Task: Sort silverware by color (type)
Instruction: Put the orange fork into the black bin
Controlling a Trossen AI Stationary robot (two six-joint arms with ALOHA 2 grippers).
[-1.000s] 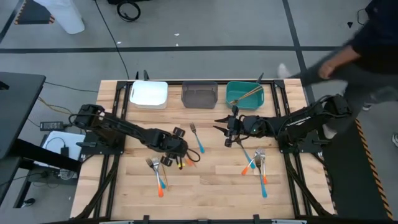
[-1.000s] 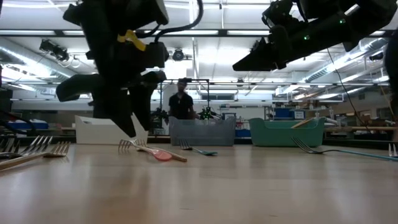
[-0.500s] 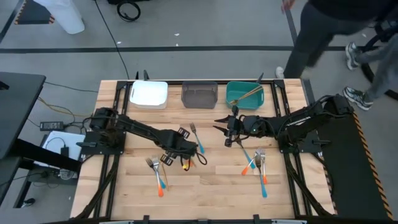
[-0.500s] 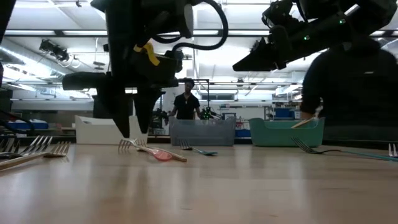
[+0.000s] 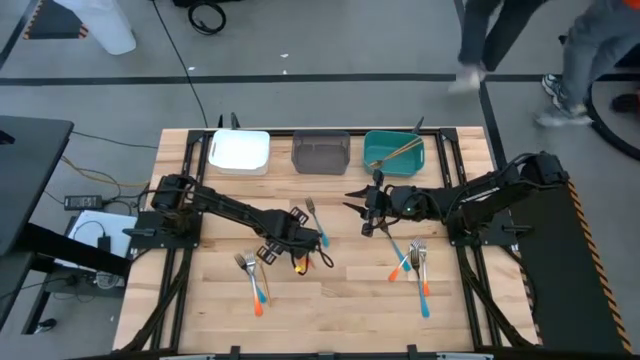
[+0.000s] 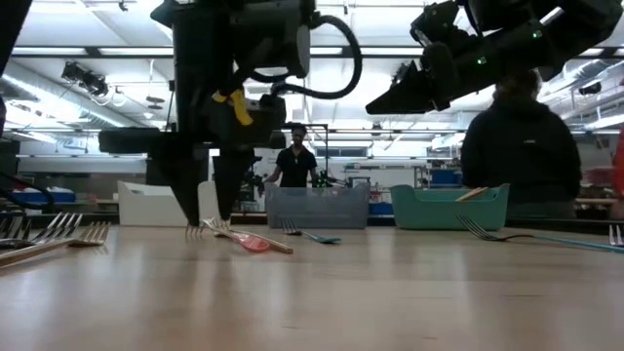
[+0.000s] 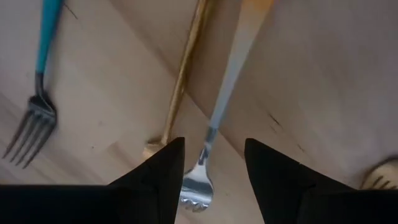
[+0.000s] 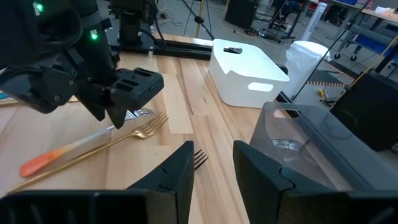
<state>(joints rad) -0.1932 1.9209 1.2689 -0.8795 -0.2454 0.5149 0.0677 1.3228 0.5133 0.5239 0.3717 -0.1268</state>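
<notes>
Gold pieces already sit in your teal bin (image 5: 393, 150), but most silverware (image 5: 252, 275) is on the table (image 5: 340, 290), left gripper (image 5: 305, 248) fingers spread empty over an orange-handled fork (image 7: 227, 81), right gripper (image 5: 362, 208) hovering empty-handed, fingers parted

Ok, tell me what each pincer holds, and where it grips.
Nothing held. The left pincer stands open over the orange-handled utensil; the right pincer hangs open, empty.

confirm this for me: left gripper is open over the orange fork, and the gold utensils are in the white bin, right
Not quite: the gold utensils lie in the teal bin, not the white bin, as the high view shows. The left gripper is indeed open over the orange fork.
</notes>
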